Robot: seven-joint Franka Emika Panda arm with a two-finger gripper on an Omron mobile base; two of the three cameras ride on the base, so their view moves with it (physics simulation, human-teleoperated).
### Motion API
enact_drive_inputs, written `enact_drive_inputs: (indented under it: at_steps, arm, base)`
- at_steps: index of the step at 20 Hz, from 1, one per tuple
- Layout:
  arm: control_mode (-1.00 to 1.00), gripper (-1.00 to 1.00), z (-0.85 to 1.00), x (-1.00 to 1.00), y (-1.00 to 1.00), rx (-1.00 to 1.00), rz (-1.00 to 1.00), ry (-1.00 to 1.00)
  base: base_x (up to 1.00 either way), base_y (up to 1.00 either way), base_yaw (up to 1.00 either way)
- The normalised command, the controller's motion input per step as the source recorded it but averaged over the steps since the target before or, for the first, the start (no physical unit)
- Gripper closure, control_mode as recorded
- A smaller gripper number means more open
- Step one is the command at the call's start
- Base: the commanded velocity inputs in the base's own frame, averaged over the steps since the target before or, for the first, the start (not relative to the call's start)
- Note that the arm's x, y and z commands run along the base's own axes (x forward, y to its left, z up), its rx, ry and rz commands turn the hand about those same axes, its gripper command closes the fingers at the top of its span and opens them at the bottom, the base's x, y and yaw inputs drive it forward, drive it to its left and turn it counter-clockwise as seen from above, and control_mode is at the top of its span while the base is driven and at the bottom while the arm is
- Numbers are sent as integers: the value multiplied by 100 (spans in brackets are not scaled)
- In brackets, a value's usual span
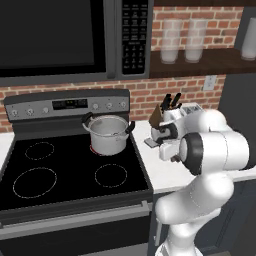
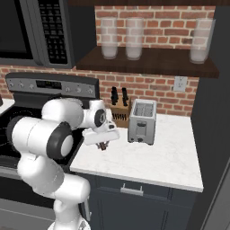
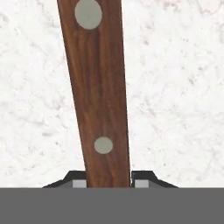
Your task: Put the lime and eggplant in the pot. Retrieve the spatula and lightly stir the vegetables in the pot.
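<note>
A: Jaws first. What do I log?

B: In the hand view I see the gripper with a dark finger tip on either side of the spatula handle, each right up against the wood. I log it as clamped on the brown handle. Two pale rivets show along it; the blade is out of that view.

A: Where is the spatula relative to the worktop?

B: The handle runs away from the hand over the white marbled worktop. I cannot tell whether it is lying on the surface or lifted clear of it.

A: And from the base cameras?

B: In the right base view the gripper points down at the worktop near its stove-side edge, with something small and dark at its tips. Just behind it stand the knife block and the toaster.

A: The pot?

B: In the left base view the pot sits upright on the stove, over the rear right burner, black handles out to the sides. It is well apart from the hand. I cannot see what is inside. The microwave hangs above the stove.
</note>
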Motion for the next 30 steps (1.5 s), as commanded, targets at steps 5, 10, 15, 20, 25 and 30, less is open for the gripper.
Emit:
enact_drive_inputs:
  at_steps: [5, 10, 15, 20, 25, 30]
  arm:
    - [-100, 100, 100, -35, 18, -25, 28, -17]
    - [-100, 100, 100, -11, 16, -49, 32, -13]
    - [-100, 100, 100, -4, 0, -45, 24, -8]
    - [-100, 100, 100, 2, 24, -43, 16, 0]
    - [-100, 100, 100, 0, 62, -45, 14, 0]
    - [-100, 100, 62, 53, 66, -49, 8, 3]
  base:
    - [0, 0, 0]
    - [0, 0, 0]
    - [0, 0, 0]
    - [0, 0, 0]
    - [0, 0, 0]
    - [0, 0, 0]
